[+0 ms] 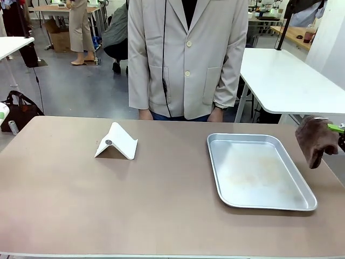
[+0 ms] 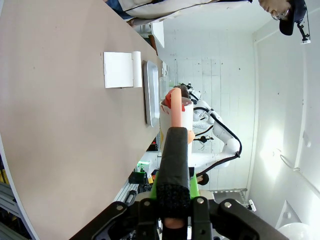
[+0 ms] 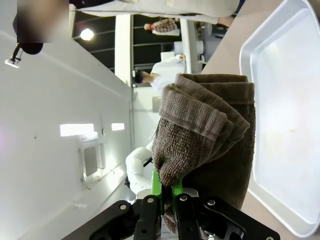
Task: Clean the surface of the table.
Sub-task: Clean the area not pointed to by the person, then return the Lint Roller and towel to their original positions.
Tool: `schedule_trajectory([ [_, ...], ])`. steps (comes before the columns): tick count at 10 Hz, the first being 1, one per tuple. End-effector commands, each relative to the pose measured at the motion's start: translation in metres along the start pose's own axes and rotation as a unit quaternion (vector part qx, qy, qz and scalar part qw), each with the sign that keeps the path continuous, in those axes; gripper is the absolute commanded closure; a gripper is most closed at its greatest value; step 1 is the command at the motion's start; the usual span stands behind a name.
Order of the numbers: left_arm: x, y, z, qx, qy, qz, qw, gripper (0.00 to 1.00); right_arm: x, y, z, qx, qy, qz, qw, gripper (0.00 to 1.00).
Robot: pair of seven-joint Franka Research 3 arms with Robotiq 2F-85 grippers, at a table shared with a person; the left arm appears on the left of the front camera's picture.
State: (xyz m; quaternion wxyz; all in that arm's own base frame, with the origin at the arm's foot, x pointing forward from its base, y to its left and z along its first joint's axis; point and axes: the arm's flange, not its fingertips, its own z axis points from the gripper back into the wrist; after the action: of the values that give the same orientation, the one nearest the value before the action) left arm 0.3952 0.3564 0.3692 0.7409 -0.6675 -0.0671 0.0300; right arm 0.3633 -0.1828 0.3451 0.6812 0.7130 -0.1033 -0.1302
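— What's on the table [image 1: 64, 205]?
— Its brownish top spans the near side. A white folded stand [image 1: 116, 141] is left of middle and a metal tray [image 1: 259, 171] is on the right.
— And the grippers?
— The right gripper [image 3: 165, 192] clamps a brown towel [image 3: 210, 135] by the table's right edge. The left gripper [image 2: 173, 195] pinches a black-sleeved pink rod [image 2: 175, 150].
— The room?
— Grey floor [image 1: 81, 86]. White tables [image 1: 291, 75] stand behind a person [image 1: 186, 54] at the far edge.

Bright, even room light leaves the matte brownish-taupe table [image 1: 161, 216] nearly shadowless; the shiny rectangular metal tray [image 1: 259, 172] shows soft glare. Left wrist view: white wall [image 2: 272, 145] blows out at three o'clock, table edge bows.
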Motion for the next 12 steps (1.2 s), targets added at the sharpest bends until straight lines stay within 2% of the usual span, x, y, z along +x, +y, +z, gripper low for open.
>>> schedule_trajectory([
  [1, -0.0008, -0.0048, 0.0006, -0.009, -0.003, -0.002, 1.0, 0.78, -0.0006, 0.0042, 0.003, 0.011, 0.003, 0.003, 1.0, 0.91],
  [12, 0.0, 0.0, 0.0, 0.0, 0.0, 0.0, 1.0, 0.78, -0.0007, -0.0007, 0.0007, 0.003, 0.001, -0.002, 1.0, 0.91],
])
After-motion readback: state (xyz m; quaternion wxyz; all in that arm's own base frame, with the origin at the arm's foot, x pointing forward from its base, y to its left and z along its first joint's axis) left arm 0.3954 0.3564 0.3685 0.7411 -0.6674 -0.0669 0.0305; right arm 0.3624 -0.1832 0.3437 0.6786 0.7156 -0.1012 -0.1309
